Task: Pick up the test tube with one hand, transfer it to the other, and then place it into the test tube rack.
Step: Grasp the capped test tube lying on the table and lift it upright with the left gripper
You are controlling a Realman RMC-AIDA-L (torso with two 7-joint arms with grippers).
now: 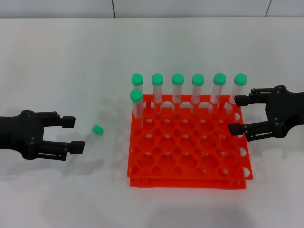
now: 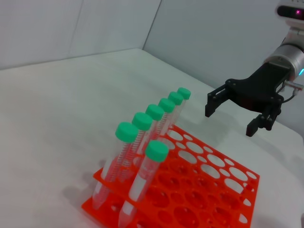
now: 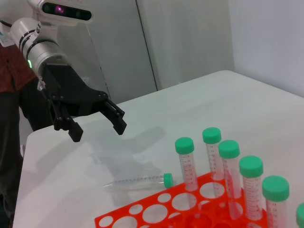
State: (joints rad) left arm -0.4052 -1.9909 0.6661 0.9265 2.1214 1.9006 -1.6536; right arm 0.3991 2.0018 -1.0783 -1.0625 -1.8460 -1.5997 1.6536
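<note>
A clear test tube [image 1: 90,138] with a green cap lies on its side on the white table, left of the orange-red rack [image 1: 186,182]. My left gripper [image 1: 71,135] is open just left of the tube, with the tube's lower end near its fingertips and not touching. The right wrist view shows this gripper [image 3: 98,131] above and behind the lying tube [image 3: 142,181]. My right gripper [image 1: 237,114] is open and empty at the rack's far right corner. It also shows in the left wrist view [image 2: 230,121], beyond the rack [image 2: 248,176].
Several green-capped tubes [image 1: 177,90] stand upright in the rack's far row, with one more [image 1: 136,102] in the second row at the left. They also show in the left wrist view [image 2: 142,142]. The rack's near rows hold nothing.
</note>
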